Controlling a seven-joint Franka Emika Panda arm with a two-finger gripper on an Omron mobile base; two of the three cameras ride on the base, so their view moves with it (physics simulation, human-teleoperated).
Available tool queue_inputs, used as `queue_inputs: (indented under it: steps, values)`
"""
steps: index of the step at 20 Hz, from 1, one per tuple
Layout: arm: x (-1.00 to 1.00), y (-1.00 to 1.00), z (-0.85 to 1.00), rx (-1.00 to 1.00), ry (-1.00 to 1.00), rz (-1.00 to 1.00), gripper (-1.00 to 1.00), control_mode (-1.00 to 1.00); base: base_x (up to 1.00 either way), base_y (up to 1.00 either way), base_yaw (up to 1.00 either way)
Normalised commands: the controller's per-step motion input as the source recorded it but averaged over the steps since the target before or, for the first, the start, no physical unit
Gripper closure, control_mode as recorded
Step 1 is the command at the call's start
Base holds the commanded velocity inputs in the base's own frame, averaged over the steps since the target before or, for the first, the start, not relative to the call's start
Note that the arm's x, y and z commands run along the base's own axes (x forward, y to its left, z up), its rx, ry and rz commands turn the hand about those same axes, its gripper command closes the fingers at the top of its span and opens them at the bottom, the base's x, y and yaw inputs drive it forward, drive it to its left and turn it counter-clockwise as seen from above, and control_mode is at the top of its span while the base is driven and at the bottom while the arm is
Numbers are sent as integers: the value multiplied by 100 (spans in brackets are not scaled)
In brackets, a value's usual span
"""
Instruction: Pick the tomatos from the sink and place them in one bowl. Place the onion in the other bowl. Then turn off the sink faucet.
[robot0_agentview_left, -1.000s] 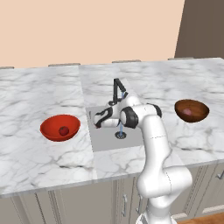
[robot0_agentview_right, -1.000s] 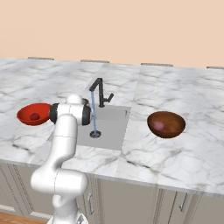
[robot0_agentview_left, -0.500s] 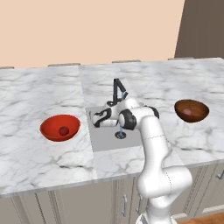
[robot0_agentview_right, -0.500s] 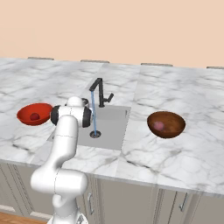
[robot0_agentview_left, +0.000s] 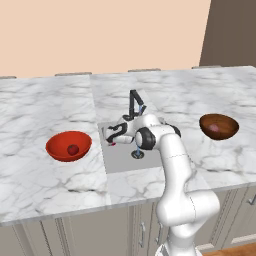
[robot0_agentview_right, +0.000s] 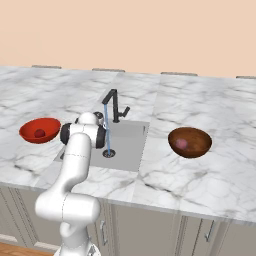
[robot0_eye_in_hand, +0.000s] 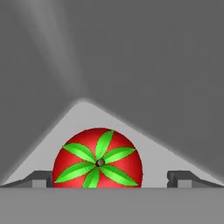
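Jaws are spread wide around the bright red round tomato with the green leafy top (robot0_eye_in_hand: 98, 161), sitting in a corner of the grey recessed sink (robot0_agentview_left: 120, 157). I'd shift slightly toward the tomato to center it, drop a bit lower, then squeeze gently so it doesn't roll away.

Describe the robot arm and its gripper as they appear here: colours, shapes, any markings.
The arm is glossy white, built of rounded tubular segments with dark grey to black disc-shaped joints, rising from a bulbous white base. Its gripper has a white hand with black parts and two small dark grey, blocky fingertips. No cables or markings are visible.
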Motion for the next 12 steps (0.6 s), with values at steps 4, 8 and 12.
queue_inputs:
  steps: [4,8,12]
  values:
    - [0,65,-31,0,1,11,100,-100,0,0,0]
    - [0,39,-18,-3,2,6,100,-100,0,0,0]
    - [-22,29,3,-4,-1,3,100,-100,0,0,0]
